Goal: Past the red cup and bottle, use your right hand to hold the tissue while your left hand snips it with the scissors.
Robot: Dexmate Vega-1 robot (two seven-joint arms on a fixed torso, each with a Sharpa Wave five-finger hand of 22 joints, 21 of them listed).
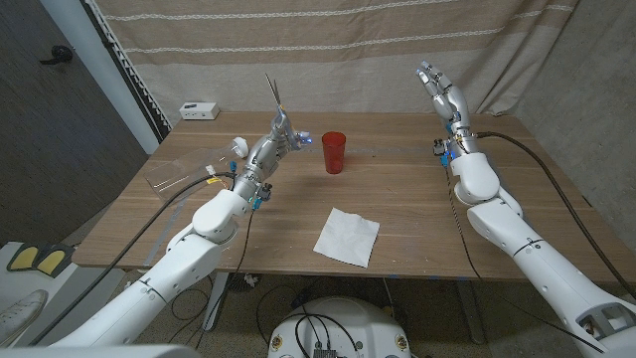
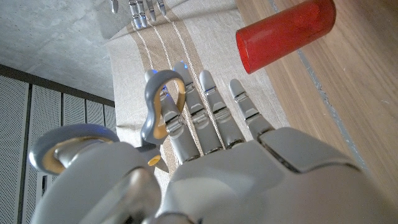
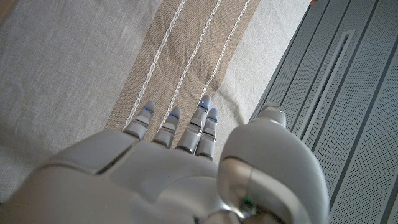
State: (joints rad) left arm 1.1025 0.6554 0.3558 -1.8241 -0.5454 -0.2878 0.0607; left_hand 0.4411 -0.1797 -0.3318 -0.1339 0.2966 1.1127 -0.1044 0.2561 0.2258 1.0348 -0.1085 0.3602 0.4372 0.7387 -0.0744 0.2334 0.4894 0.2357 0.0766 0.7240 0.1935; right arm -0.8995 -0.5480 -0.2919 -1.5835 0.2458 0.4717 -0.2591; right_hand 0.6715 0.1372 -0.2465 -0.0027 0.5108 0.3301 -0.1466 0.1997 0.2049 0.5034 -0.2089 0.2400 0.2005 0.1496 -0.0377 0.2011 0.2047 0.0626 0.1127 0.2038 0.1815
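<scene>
Red cup (image 1: 334, 152) upright; L hand (image 1: 281, 137) holds scissors (image 1: 274, 97), R hand (image 1: 440, 88) spread, holding nothing.

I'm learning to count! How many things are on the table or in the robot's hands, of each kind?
Red cup: 1
White tissue: 1
Scissors, held in the left hand: 1
Clear bottle, lying down: 1
Small white box: 1
Total: 5
</scene>
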